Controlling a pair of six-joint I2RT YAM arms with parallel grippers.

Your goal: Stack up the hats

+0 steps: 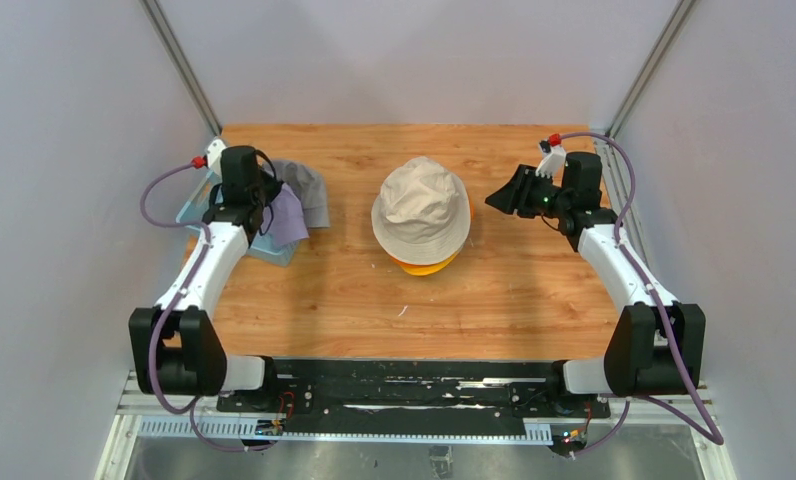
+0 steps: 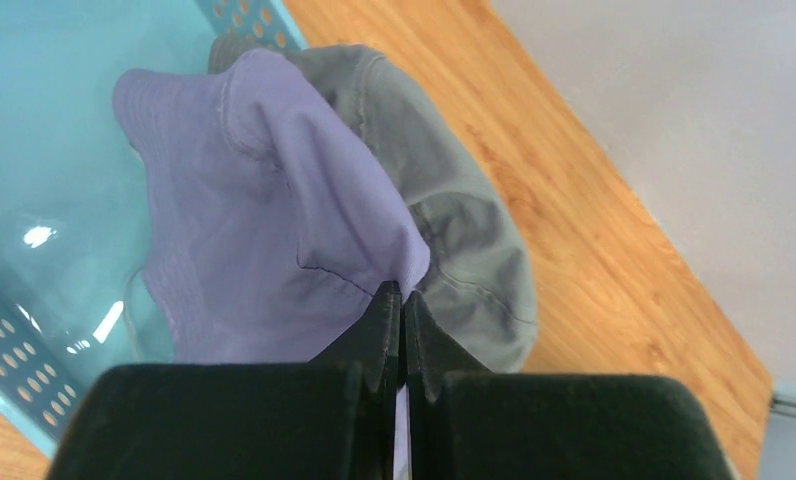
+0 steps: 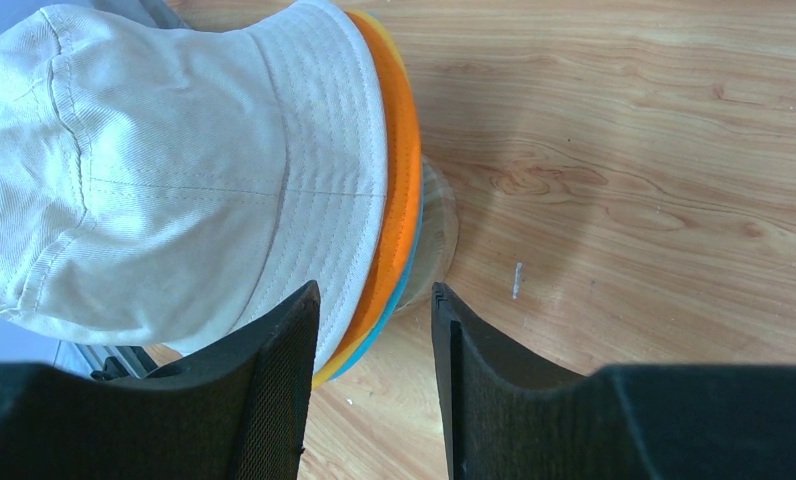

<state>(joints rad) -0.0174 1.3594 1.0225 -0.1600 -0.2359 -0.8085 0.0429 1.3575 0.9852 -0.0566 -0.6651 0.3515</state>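
Meanwhile left gripper [image 2: 404,300] pinches lavender hat [image 2: 264,220] over basket [image 2: 34,150], grey hat [image 2: 464,210] alongside; right gripper [image 3: 374,295] spread near beige hat [image 3: 154,170].

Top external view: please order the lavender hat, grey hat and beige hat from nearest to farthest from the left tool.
1. lavender hat, pinched in the left tool
2. grey hat, beside it on the right
3. beige hat, far right, at the table centre
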